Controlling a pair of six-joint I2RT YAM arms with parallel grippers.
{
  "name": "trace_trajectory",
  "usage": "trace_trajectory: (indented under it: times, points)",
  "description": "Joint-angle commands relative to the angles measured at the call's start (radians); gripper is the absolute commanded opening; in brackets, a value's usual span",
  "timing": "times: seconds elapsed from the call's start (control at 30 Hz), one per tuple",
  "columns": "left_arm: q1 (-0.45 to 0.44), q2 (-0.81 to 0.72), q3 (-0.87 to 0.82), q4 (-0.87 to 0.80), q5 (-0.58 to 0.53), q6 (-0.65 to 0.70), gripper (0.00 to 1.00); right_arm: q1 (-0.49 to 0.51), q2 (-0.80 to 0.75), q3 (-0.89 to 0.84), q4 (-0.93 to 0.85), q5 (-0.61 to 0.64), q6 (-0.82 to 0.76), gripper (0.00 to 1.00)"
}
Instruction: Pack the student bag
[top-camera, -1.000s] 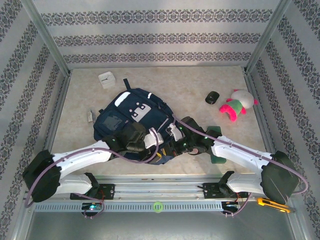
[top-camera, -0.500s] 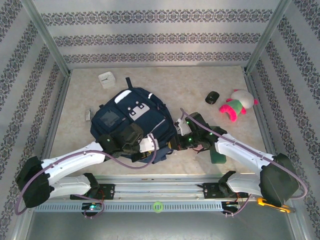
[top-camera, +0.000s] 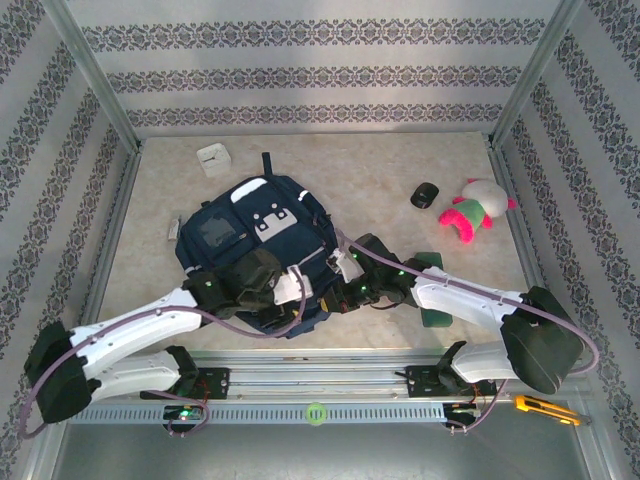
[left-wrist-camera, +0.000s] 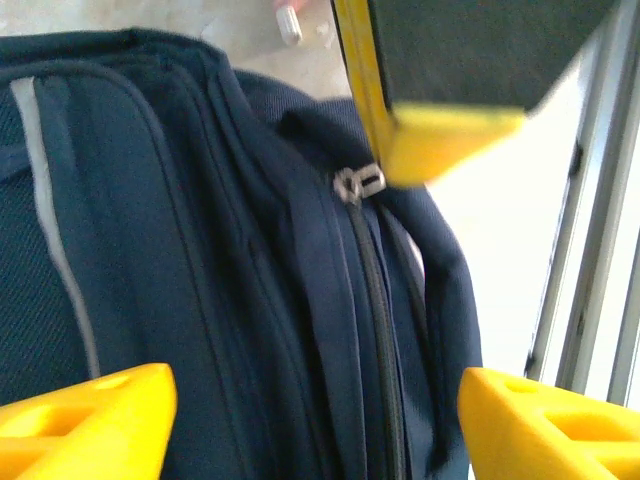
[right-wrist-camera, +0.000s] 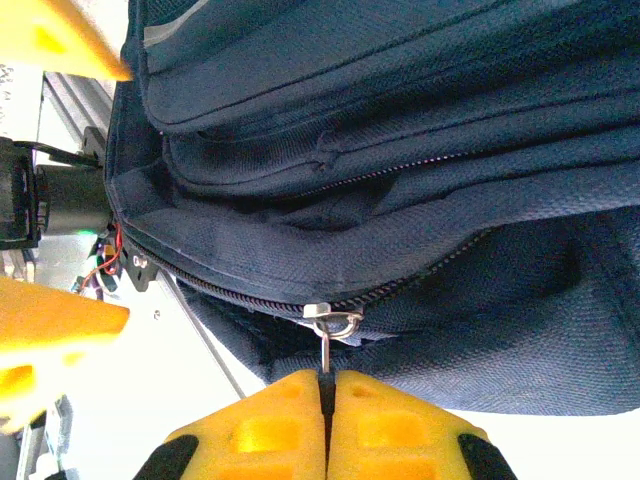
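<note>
Navy woven student bag (top-camera: 305, 222); R tool (right-wrist-camera: 325, 388) pinches metal zip pull (right-wrist-camera: 332, 325).

Bright, even light from above keeps the overhead view crisp with faint shadows, while the left wrist view blurs the student bag (left-wrist-camera: 200, 300) and blows the table (left-wrist-camera: 500, 250) white at three o'clock, and the right wrist view glares at seven o'clock.

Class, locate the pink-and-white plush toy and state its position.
In the top view, the plush toy lies on the far right of the table, just right of a small black object and well clear of the student bag.
</note>
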Motion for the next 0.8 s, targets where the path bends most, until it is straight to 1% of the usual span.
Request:
trace_trajectory:
  times: [0.0,0.1,0.13,0.17,0.2,0.23,0.3,0.37,0.4,0.47,0.63,0.7,0.77]
  points:
    - [-0.034,0.103,0.011,0.146,-0.03,-0.094,0.77,0.005,-0.006,0.012,0.022,-0.029,-0.015,0.0]
    - [-0.044,0.215,0.036,0.149,-0.052,-0.075,0.77,-0.002,-0.018,0.005,0.022,-0.032,-0.015,0.0]
    - [-0.044,0.244,0.042,0.154,-0.058,-0.066,0.69,-0.004,-0.022,0.001,0.022,-0.033,-0.017,0.0]
    - [-0.044,0.26,0.046,0.154,-0.065,-0.059,0.56,-0.008,-0.025,-0.002,0.02,-0.03,-0.019,0.0]
    - [-0.045,0.269,0.051,0.155,-0.075,-0.064,0.37,-0.014,-0.028,-0.004,0.011,-0.02,-0.02,0.0]
    - [-0.044,0.265,0.052,0.155,-0.076,-0.07,0.25,-0.025,-0.03,-0.01,-0.004,0.0,-0.022,0.0]
    - [-0.044,0.226,0.034,0.16,-0.029,-0.061,0.12,-0.053,-0.032,-0.025,-0.036,0.058,-0.021,0.0]
    - [-0.045,0.173,-0.015,0.208,0.011,-0.061,0.03,-0.071,-0.038,-0.045,-0.013,0.059,-0.011,0.0]
    - [-0.044,0.145,-0.043,0.243,0.027,-0.069,0.0,-0.065,-0.039,-0.049,0.009,0.055,-0.008,0.0]
    - [-0.044,0.105,-0.084,0.292,0.056,-0.068,0.0,-0.039,-0.034,-0.045,0.04,0.04,-0.006,0.0]
    - [-0.044,0.066,-0.125,0.375,0.058,-0.09,0.0,0.004,-0.008,-0.026,0.072,0.025,-0.011,0.0]
    - [-0.045,0.062,-0.135,0.429,0.078,-0.103,0.0,0.021,0.026,-0.017,0.108,0.023,-0.001,0.05]
    - [-0.044,0.071,-0.125,0.424,0.085,-0.103,0.0,0.022,0.029,-0.013,0.111,0.023,-0.004,0.08]
